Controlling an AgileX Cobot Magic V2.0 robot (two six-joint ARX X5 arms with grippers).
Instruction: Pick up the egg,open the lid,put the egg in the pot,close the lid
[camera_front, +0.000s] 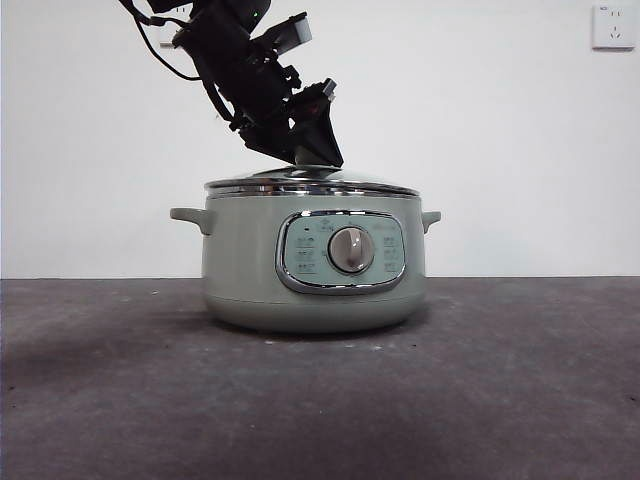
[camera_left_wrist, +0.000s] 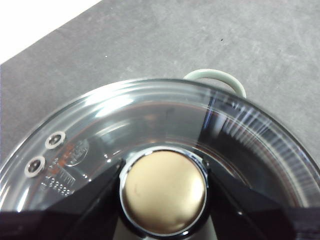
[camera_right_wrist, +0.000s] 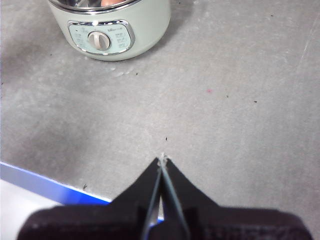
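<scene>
The sage-green pot (camera_front: 240, 270) stands mid-table with the glass lid (camera_front: 310, 185) resting level on its rim. My left gripper (camera_front: 315, 155) comes down from the upper left onto the lid's top. In the left wrist view its jaws press both sides of the round knob (camera_left_wrist: 165, 192), above the glass dome (camera_left_wrist: 150, 115). My right gripper (camera_right_wrist: 161, 161) hangs shut and holds nothing, well back from the pot (camera_right_wrist: 145, 25). A small orange patch, likely the egg (camera_right_wrist: 111, 2), shows inside the pot at the frame's edge.
The pot's side handle (camera_left_wrist: 215, 76) juts out past the lid rim. A blue strip (camera_right_wrist: 45, 182) marks the table's edge near my right gripper. A white wall with a socket (camera_front: 612, 25) stands behind the grey table (camera_front: 500, 380).
</scene>
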